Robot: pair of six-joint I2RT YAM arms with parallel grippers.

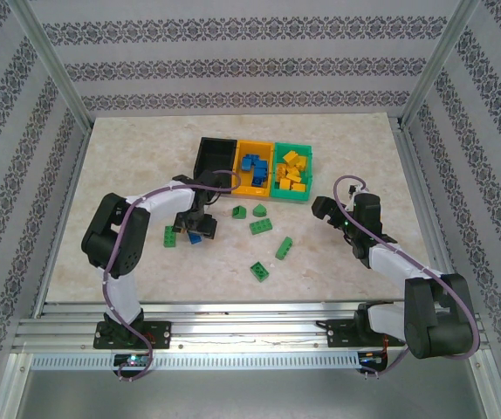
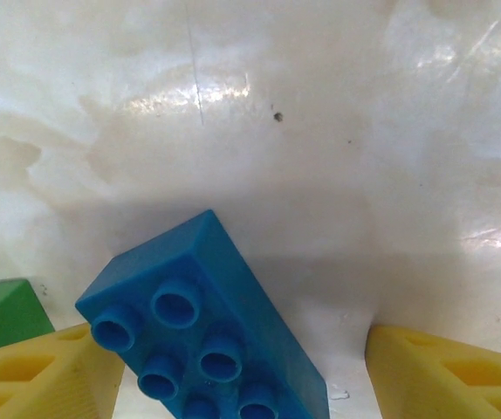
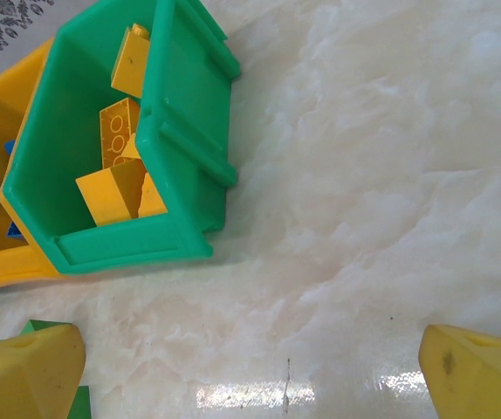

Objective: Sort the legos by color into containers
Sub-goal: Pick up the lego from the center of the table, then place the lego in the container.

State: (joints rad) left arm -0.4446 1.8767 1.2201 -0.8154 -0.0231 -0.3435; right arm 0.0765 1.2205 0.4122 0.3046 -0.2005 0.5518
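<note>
Left gripper spread, straddling skewed blue brick; green brick at 9 o'clock. Square wrist to brick before closing. Right gripper spread too.

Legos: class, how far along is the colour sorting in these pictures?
Done: yellow legos sit in the green bin, blue legos in the orange-yellow bin. In hand: the left end effector stands open around one blue brick on the table. Remaining: that brick and several green legos on the table; the black bin looks empty.

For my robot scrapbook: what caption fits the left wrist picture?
Open left claw straddling a blue lego on the table, green lego beside it.
</note>
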